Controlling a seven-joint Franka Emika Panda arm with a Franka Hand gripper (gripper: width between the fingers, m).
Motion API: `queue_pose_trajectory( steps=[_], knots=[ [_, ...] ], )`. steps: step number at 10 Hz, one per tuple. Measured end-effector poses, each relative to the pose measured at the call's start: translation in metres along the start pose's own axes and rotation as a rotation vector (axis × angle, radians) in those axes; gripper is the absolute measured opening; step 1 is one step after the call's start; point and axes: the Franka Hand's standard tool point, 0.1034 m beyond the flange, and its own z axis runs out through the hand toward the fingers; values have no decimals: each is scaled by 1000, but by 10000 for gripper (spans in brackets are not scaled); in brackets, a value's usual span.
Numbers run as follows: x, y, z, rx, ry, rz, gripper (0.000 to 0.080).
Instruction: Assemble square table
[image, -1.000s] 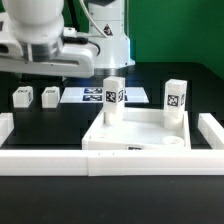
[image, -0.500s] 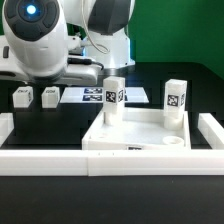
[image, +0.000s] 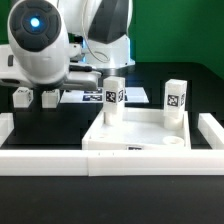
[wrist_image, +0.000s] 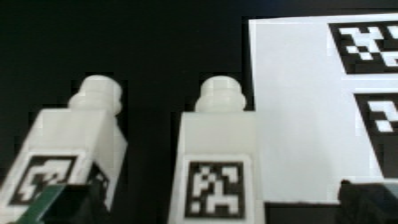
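The square table is in five pieces here: one slab and four legs. The slab (image: 135, 135) lies flat on the black table (image: 40, 135), in the near middle and toward the exterior view's right, just behind the long border wall (image: 60, 162). Its raised ribs face up, and one round hole shows at its near right corner. Two legs stand upright at its far corners, the left upright leg (image: 113, 93) and the right upright leg (image: 176, 100), each with one tag turned to the camera. The other two legs lie on the table far at the exterior view's left, well apart from the slab: the left loose leg (image: 22, 97) and the right loose leg (image: 49, 96), close beside each other but not touching. The wrist view shows these two lying parallel, with tags up and rounded ends pointing the same way. One marker board (image: 92, 95) lies flat just beside them, and two of its tags are partly seen from the wrist. The robot arm is above the two loose legs. The pincer (wrist_image: 210, 198) is wide apart and clamps nothing; its two fingertips (wrist_image: 54, 203) show at the picture edge, and only the right loose leg lies in the span between them.
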Motion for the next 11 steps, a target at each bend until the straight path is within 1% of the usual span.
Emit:
queue_pose_trajectory(
  steps=[2,3,4,5,6,7,8,9,11],
  knots=[
    [4,0,11,-2,6,-4,649],
    [5,-1,15,3,13,-3,649],
    [8,-1,15,-1,27,-5,649],
    [8,-2,15,-2,26,-6,602],
    [8,-2,15,-2,26,-6,602],
    [8,-2,15,-2,26,-6,423],
    [8,-2,15,-2,25,-6,423],
    [7,-2,15,-2,25,-7,284],
    [8,-2,15,-3,25,-7,284]
  ],
)
